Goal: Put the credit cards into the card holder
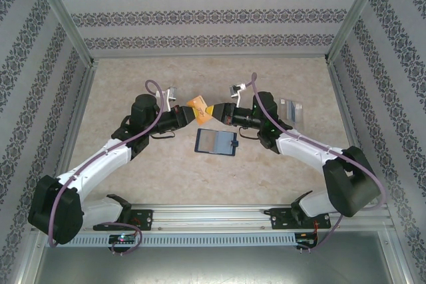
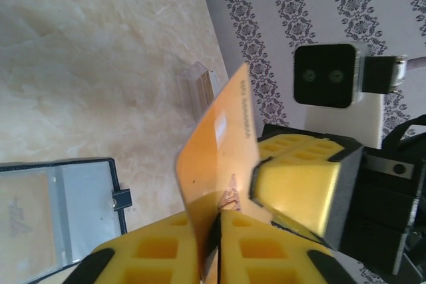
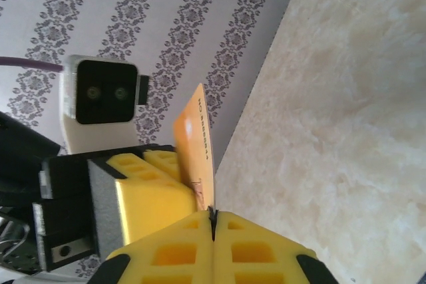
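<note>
Both grippers meet above the middle of the table (image 1: 126, 84), sharing a single orange card (image 2: 216, 138). The left gripper (image 2: 213, 231) has its yellow fingers closing on one end of the card. The right gripper (image 3: 213, 221) is clamped on the same card from the opposite side, so the card is held roughly flat in the air between them, clear of the tabletop. Just toward the table's front edge from the card, the dark wallet (image 1: 216, 141) lies flat and open, pale inside up, its tab pointing right. A clear plastic box (image 1: 291, 109) sits near the right edge, well apart from the wallet.
</note>
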Available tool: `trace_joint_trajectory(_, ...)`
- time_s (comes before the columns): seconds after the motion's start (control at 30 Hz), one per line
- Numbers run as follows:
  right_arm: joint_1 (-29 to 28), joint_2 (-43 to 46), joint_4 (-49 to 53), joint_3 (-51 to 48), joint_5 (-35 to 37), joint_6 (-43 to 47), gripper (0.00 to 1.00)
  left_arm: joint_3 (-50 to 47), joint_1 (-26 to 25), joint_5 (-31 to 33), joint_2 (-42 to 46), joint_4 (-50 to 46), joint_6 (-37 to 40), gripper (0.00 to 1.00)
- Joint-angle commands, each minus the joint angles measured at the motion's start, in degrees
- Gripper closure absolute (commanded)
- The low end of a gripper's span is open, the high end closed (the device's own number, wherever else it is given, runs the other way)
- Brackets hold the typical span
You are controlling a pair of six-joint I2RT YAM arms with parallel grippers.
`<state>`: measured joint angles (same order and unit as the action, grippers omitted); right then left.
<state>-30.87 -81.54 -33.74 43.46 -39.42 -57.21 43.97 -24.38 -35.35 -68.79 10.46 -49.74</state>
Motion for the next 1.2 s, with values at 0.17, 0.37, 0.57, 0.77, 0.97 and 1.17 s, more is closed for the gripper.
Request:
trace_joint_trajectory(0.17, 1.5, -1.0, -3.6, -1.4, -5.6, 0.8, 0.77, 3.9, -0.5, -2.2, 0.1, -3.3, 3.6, 0.94)
trace_joint_trajectory(0.37, 4.3, -1.2, -7.1, -1.1, -14.2, 1.0, 0.69, 8.0, -0.5, -6.5, -0.4, -11.9, 7.4, 0.95)
trace_joint_trajectory(0.57, 5.0, -1.5, -6.7, 0.0, -19.7, 2.5, 0.65, 11.4, -0.6, -12.7, -4.0, -15.6, 9.9, 0.92)
trace_joint_trajectory(0.77, 7.9, -0.5, -6.5, -0.6, -20.9, 2.6, 0.65, 14.6, -1.0, -14.1, -6.2, -20.0, 13.8, 0.92)
trace_joint_trajectory(0.97, 8.1, -1.1, -5.4, 0.7, -24.5, 3.0, 0.71, 15.8, -1.0, -15.4, -7.3, -21.9, 15.5, 0.92)
trace_joint_trajectory(1.17, 8.2, -1.6, -5.4, 0.7, -25.1, 3.3, 0.80, 16.2, -1.2, -17.3, -8.7, -21.8, 15.4, 0.92)
